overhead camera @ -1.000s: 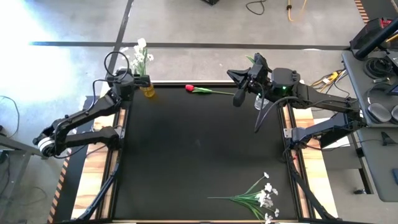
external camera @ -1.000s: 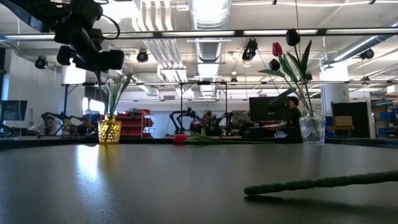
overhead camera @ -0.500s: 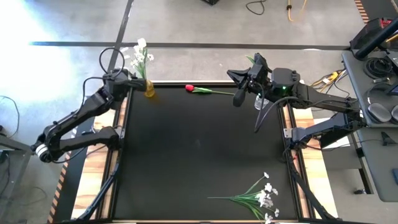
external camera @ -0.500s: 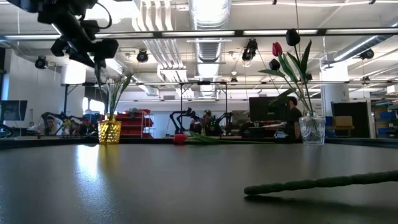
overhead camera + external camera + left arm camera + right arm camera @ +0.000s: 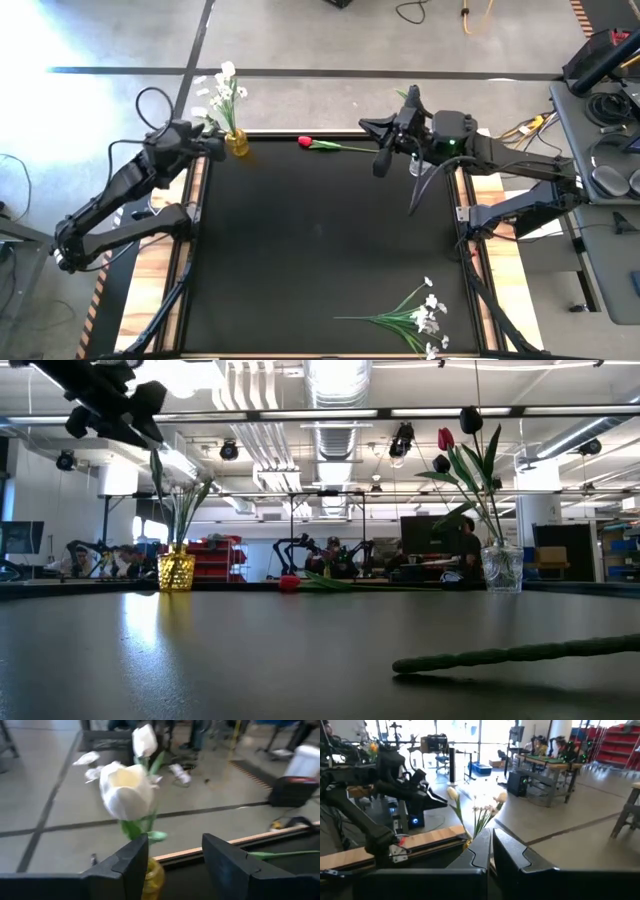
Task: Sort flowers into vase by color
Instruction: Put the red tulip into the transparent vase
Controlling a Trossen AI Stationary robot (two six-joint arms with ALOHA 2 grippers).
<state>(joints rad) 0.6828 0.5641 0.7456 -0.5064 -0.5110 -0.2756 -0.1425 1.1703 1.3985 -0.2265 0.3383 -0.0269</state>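
With its jaws spread and nothing between them, the left pincer (image 5: 213,146) hangs just beside the yellow vase (image 5: 238,145), whose white flowers (image 5: 222,90) stand upright, seemingly delivered. The right pincer (image 5: 381,160), pressed together, waits near the clear vase (image 5: 502,570); a red tulip (image 5: 306,142) lies on the table (image 5: 320,240) between them, a white spray (image 5: 420,314) well away.

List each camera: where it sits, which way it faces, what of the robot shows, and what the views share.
High view: above the table, looking straight down; both arms show, left gripper by the yellow vase, right gripper near the red tulip.
Low view: at tabletop height, facing the room; the left arm enters from above.
Left wrist view: looks past its open fingers at the white flowers.
Right wrist view: looks past its shut fingers across the table at the left arm.
Shared: all but the low view show the yellow vase's white flowers.
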